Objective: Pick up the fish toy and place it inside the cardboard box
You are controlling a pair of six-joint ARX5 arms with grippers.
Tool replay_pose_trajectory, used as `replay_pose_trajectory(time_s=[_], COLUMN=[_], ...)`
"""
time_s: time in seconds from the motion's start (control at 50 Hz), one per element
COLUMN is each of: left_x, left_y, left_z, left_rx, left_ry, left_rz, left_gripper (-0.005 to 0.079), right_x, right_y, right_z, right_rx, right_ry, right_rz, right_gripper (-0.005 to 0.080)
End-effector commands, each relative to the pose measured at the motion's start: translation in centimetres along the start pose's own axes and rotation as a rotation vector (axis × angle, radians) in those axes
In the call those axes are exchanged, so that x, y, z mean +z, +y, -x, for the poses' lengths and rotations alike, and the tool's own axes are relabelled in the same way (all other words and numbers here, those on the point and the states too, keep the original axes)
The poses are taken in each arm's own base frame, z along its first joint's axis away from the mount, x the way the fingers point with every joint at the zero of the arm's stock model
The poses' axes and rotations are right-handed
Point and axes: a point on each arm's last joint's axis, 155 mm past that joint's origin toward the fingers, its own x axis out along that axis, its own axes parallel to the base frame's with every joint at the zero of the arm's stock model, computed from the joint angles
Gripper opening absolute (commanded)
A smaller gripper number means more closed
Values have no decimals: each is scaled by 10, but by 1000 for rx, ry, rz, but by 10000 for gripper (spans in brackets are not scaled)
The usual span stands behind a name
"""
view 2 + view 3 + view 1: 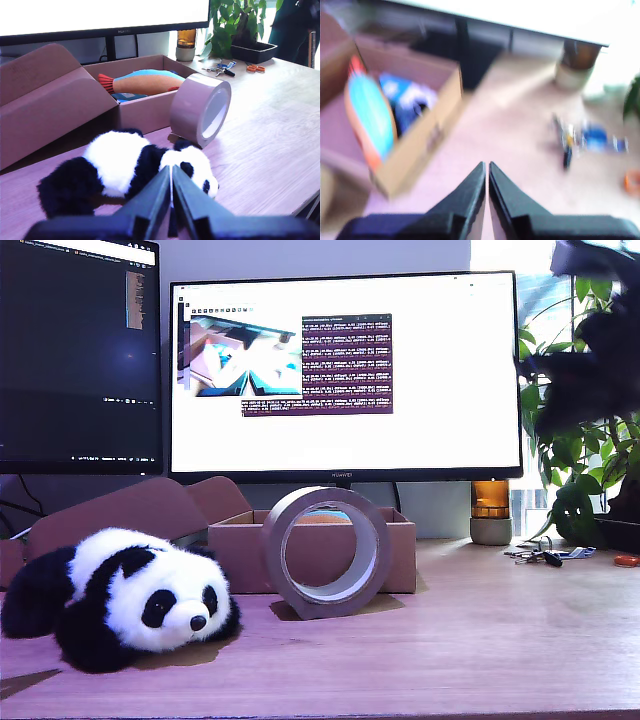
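Fish toy (pixel 147 82) lies inside the cardboard box (pixel 142 112) — orange body, teal-blue upper side, red tail fin toward the box's open flap. Beneath it in the box, something blue and white, too blurred in the second wrist view to identify. Landmark for all else: the box.

Tape roll (pixel 327 552) stands on edge just in front of the box, touching or nearly touching its front wall; cannot tell which. Panda plush (pixel 125 598) lies on the table (pixel 480 640) in front of the box's flap, beside the tape roll, apart from it. Monitor (pixel 345 375) stands behind the box. Keys (pixel 540 555) lie well off from the box toward the exterior view's right, near a potted plant (pixel 585 440).

My first gripper (pixel 172 187) hangs above the panda, fingers pressed together, holding nothing. My second gripper (pixel 487 175) hovers over bare table beside the box — fingers likewise closed on nothing; that view is motion-blurred.
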Motion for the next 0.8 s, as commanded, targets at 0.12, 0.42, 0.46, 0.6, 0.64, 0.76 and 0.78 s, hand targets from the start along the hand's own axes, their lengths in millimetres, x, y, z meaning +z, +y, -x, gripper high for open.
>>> replay_pose_trajectory(time_s=[0.12,0.42,0.46,0.6,0.64,0.76,0.78], left_x=[-11,-3,-2,1,2,4,4], left_y=[2,33,50,84,90,105,108], left_z=[-2,1,5,17,20,28,29], left_rx=[4,170,263,444,475,550,561], left_ry=[24,-3,-5,-15,-19,-37,-39], left_rz=[10,-90,-86,-72,-60,-16,-11], left_gripper=[-12,-12,-12,-12,-12,-12,-12], right_x=[-7,-27,-26,-19,-17,-13,-12], right_y=[-8,0,0,0,1,2,2], right_z=[23,52,55,67,71,81,83], right_rx=[-34,16,15,9,7,5,4], right_ry=[-55,-86,-92,-125,-132,-149,-154], right_rz=[-17,-29,-31,-21,-20,-17,-16], right_gripper=[-7,-7,-7,-7,-7,-7,-7])
